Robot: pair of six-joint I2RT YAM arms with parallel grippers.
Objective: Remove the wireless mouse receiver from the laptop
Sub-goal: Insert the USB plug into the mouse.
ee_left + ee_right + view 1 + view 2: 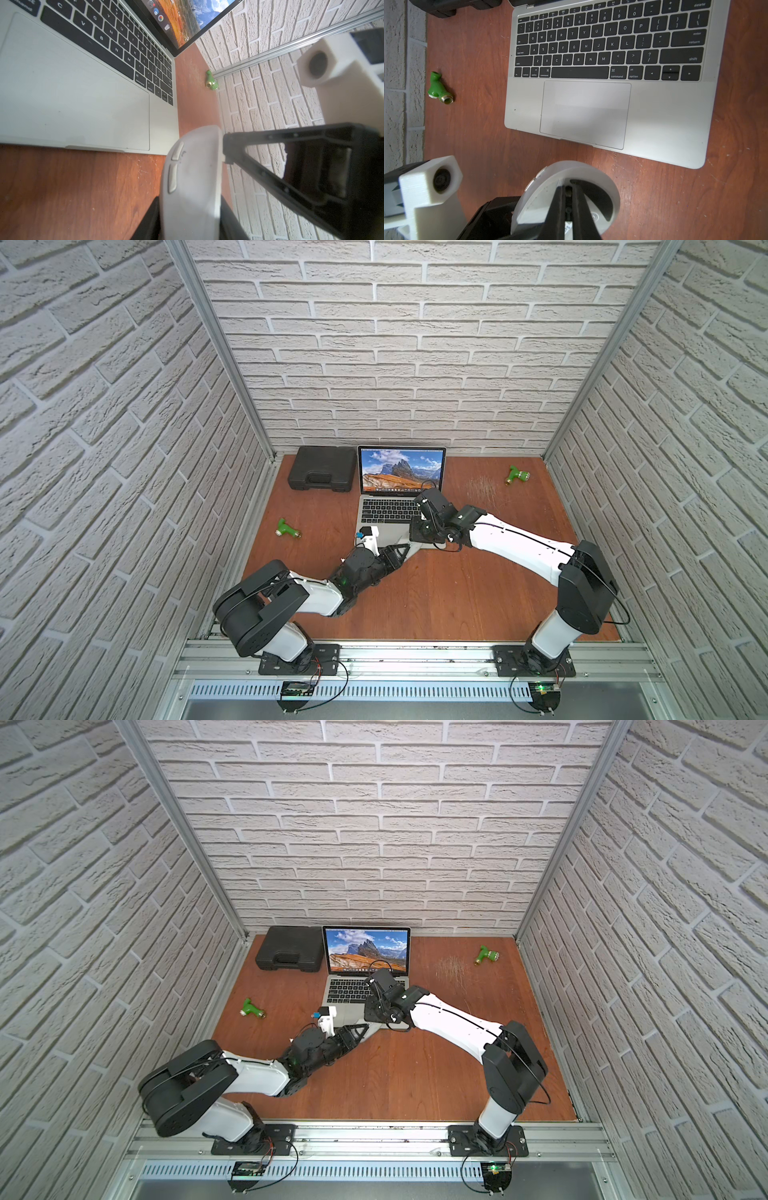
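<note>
In both top views I see the laptop [386, 509] open toward the back of the table [457, 597], its screen showing a mountain landscape. A black moulded case [322, 469] lies just beside it on the left. A green hose fitting [288, 529] lies out on the left, and a second green fitting [516, 475] near the far right corner. My two arms meet at the laptop's near right corner. The left gripper [404, 552] comes in low from the front, the right gripper [427, 538] points down from above, and the light grey mouse [419, 547] is between them. In the left wrist view the left fingers [147, 220] clamp the mouse, which stands on its side close by the laptop's front corner with its side buttons turned toward the laptop. One black finger of the right gripper touches its upturned face. In the right wrist view the mouse's underside faces the camera. The right fingers [556, 207] are drawn together to a thin slit inside its dark recess. They pinch a tiny dark-and-metal nub, the wireless mouse receiver [568, 190] as far as I can tell at this size. That puts it at the mouse, apart from the laptop, which lies flat beyond with keyboard and trackpad in plain sight.
</note>
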